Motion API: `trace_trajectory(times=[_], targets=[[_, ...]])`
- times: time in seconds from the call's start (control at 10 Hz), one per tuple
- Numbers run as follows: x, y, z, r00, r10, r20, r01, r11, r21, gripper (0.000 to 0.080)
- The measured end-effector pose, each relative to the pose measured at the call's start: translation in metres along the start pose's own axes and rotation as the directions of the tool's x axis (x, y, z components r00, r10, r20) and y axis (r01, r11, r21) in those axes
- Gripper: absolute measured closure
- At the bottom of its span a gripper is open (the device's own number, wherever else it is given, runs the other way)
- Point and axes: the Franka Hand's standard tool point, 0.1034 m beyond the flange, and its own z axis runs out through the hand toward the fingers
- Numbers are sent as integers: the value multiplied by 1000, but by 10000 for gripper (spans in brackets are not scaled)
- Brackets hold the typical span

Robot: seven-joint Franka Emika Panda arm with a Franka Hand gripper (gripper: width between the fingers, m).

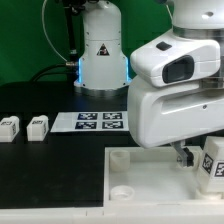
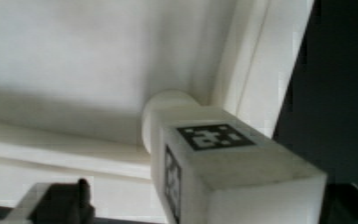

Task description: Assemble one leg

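– Fingers (image 2: 60, 198): what do you make of them?

– Both dark tips show in the wrist view, and they sit on either side of the leg (image 2: 220, 165) with a gap between them, so they grip nothing. I can tell that they are open, because the two tips stand wide apart.

– And the leg itself?

– It stands at a corner of the panel (image 2: 87, 70), hard against the raised rim. Its rounded lower end points into that corner, where I judge a socket to be. That placement makes sense, since the corner walls guide it and keep it from leaning. I can't tell whether it is fully seated.

– What is it like as a part?

– It's a white plastic block with squared sides. The finish is smooth and slightly matt, and a crisp black-and-white tag sits on its near face. The flat sides should suit a pinch, while the round end looks meant to turn or press in.

– The panel?

– It has the same white plastic and is shaped like a shallow tray. A round socket (image 1: 122, 190) lies open at another corner, toward the exterior view's left.

– Farther out?

– Two spare legs (image 1: 10, 126) (image 1: 38, 126) lie side by side on the black desk (image 1: 50, 170), well apart from the panel and within easy reach. Behind them is the marker board (image 1: 100, 121), thin, flat and printed with tags. The glossy white arm base (image 1: 100, 55) stands past it, in front of a green backdrop.
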Motion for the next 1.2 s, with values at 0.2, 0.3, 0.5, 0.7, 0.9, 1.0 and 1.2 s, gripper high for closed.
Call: trace_trajectory(times=[0.2, 0.3, 0.5, 0.7, 0.9, 1.0, 1.2], targets=[[0, 1, 0, 974, 228, 0, -228, 974, -1, 504], [0, 2, 0, 943, 333, 0, -333, 943, -2, 504], [3, 14, 0, 791, 611, -31, -609, 791, 53, 506], [1, 14, 2, 556, 831, -12, -826, 554, 106, 506], [-6, 6, 5, 176, 980, 90, -972, 159, 171, 506], [-6, 5, 5, 118, 988, 100, -982, 100, 163, 506], [-5, 2, 6, -106, 983, 150, -981, -128, 144, 506]])
